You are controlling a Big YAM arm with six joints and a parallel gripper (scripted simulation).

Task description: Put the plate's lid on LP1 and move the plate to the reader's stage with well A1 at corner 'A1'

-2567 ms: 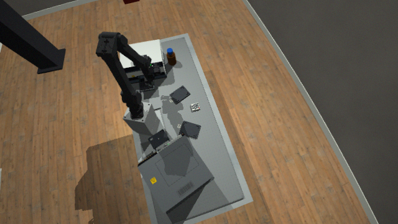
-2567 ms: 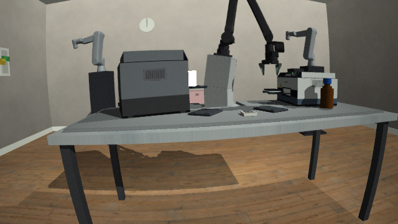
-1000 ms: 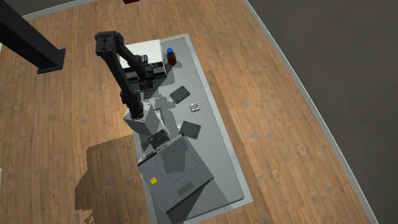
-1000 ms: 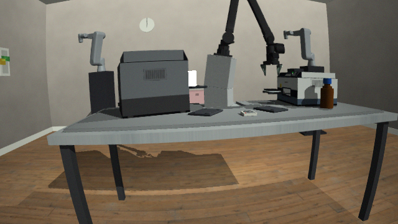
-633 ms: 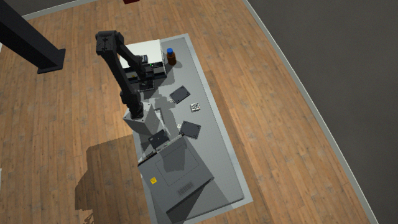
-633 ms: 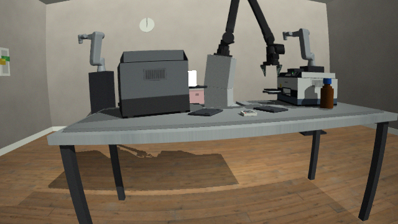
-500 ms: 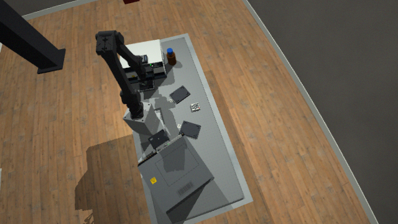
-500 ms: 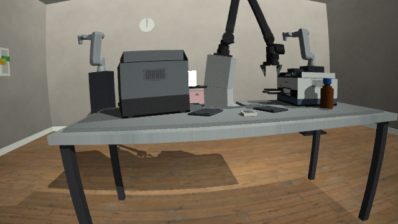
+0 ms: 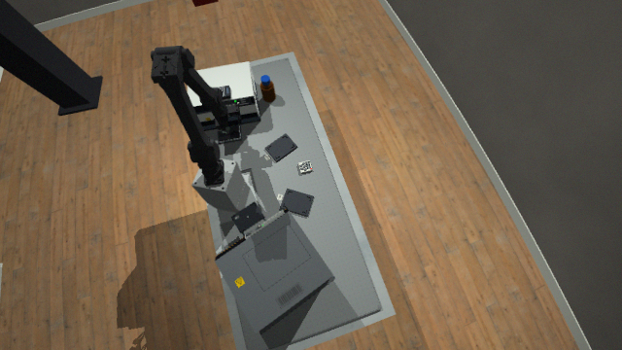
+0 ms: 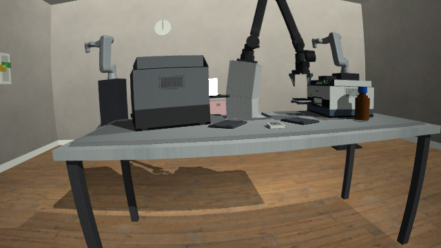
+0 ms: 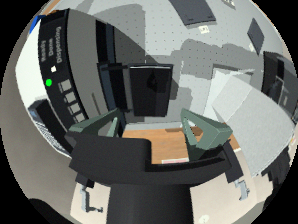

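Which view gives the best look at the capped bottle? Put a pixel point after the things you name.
The exterior view: the capped bottle (image 9: 267,91) (image 10: 362,107) stands upright there, large and unobstructed, blue cap and brown body distinct. The top view shows it whole but small, from above. The wrist view catches only a blue sliver at its edge, probably the cap.

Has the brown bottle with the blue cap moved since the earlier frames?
No. The brown bottle stands upright in the same spot beside the white dispenser.
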